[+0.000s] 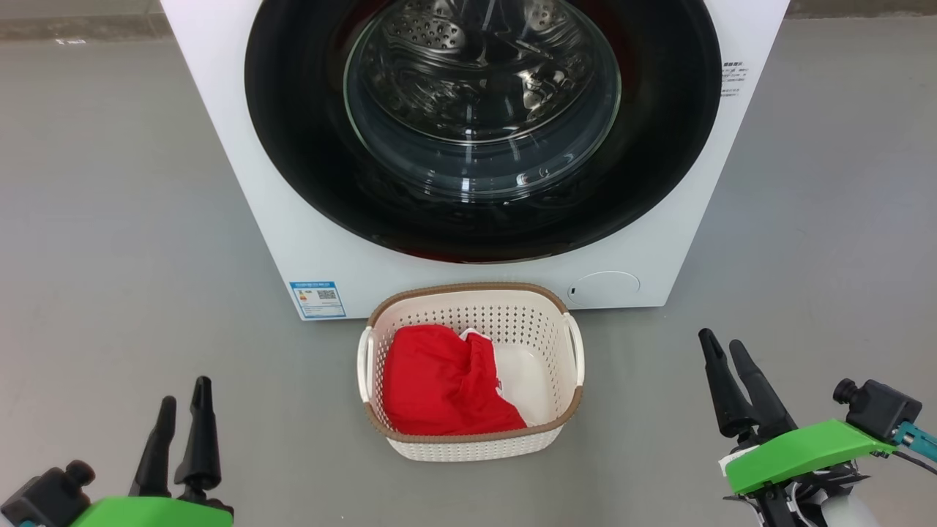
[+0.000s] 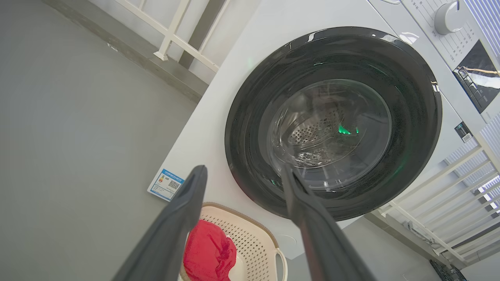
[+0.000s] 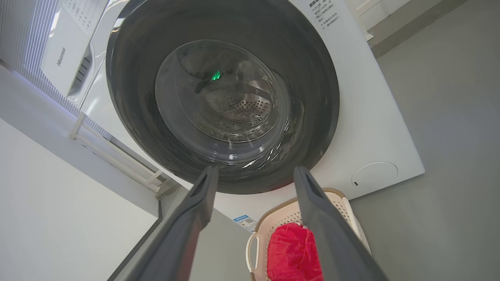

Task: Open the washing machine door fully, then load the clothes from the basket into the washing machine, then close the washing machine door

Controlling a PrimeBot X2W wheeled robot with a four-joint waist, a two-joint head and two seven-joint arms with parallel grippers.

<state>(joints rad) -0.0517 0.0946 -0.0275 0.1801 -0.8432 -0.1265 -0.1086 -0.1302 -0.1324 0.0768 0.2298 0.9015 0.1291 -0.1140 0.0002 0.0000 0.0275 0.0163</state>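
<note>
Washing machine door [image 1: 483, 110] sits shut; I see red clothes [image 1: 439, 384] in the basket [image 1: 468, 289] before it, my left claw [image 1: 185, 389] and right claw [image 1: 720, 337] both open, empty.

Red clothes [image 1: 439, 380] in cream basket [image 1: 476, 322]

One washing machine [image 1: 329, 249], one door [image 1: 307, 146] (black), one basket [image 1: 468, 287], one clothes bundle [image 1: 439, 388], one left tool [image 1: 185, 391], one right tool [image 1: 719, 339]

white washing machine [image 1: 307, 219], glossy black door [image 1: 293, 110], red clothes [image 1: 439, 384], cream perforated basket [image 1: 512, 322].
</note>
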